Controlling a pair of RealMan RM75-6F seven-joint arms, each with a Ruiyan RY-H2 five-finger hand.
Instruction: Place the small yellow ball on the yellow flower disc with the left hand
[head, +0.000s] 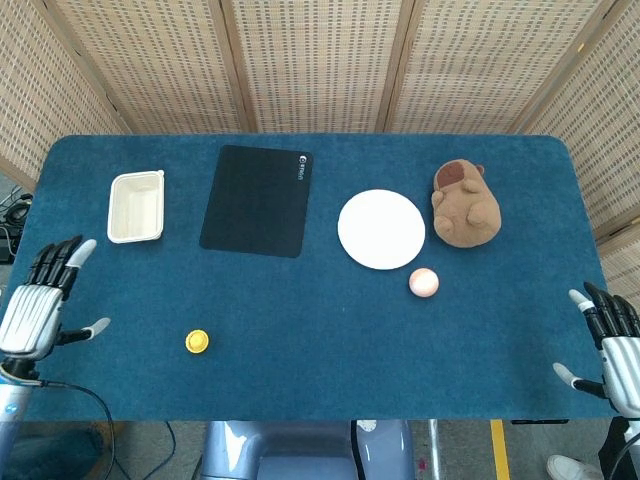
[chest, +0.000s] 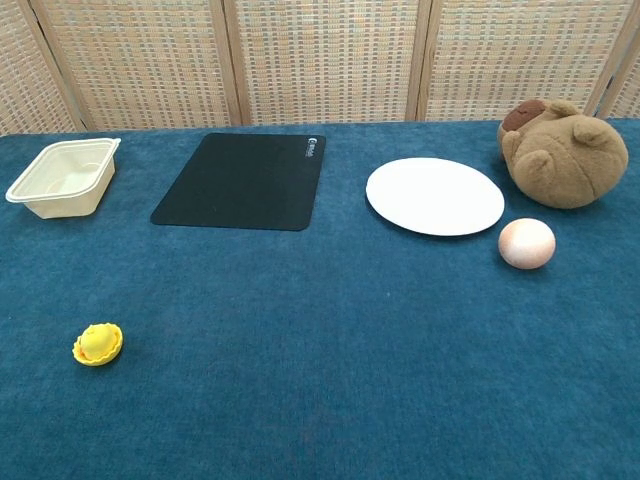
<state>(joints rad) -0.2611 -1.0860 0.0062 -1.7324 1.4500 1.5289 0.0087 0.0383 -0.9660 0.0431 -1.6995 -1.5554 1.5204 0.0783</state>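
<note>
The small yellow ball (chest: 96, 340) sits on the yellow flower disc (chest: 101, 354) near the front left of the blue table; from the head view both show as one yellow spot (head: 197, 342). My left hand (head: 38, 303) hangs at the table's left edge with fingers spread, holding nothing, well left of the disc. At the front right corner my right hand (head: 615, 347) is open too. Neither hand shows in the chest view.
A cream tray (head: 135, 206) stands at the back left, a black mat (head: 257, 200) beside it. A white plate (head: 381, 229), a pink ball (head: 424, 282) and a brown plush toy (head: 465, 206) lie to the right.
</note>
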